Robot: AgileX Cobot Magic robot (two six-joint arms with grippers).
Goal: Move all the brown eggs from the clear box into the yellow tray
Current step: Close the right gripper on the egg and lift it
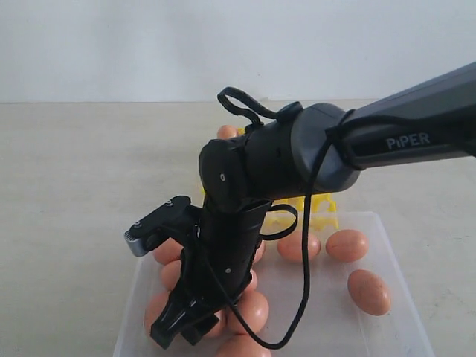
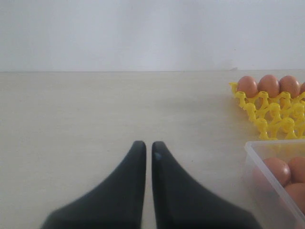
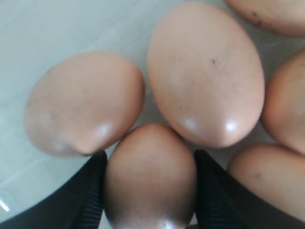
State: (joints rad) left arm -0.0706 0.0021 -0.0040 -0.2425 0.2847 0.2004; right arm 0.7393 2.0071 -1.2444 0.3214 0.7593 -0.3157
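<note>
The right gripper (image 3: pixel 149 155) reaches across into the near-left part of the clear box (image 1: pixel 335 327). There it straddles one brown egg (image 3: pixel 150 183) in a tight cluster of brown eggs (image 1: pixel 249 309). Its fingers (image 3: pixel 86 195) are spread to an egg's width and lie against both flanks, so they appear closed on it, though how firmly I cannot tell. The egg's long axis runs along the fingers, so they cross its narrow waist. Two neighbours touch its end, which suggests lifting straight up rather than dragging it. The yellow tray (image 2: pixel 267 119) sits just beyond the box's far edge, with a few eggs along its far row. The left gripper (image 2: pixel 148 143) hangs over bare desk (image 2: pixel 95 109) left of both, its fingers almost together and empty, so the right arm is the nearer one.
</note>
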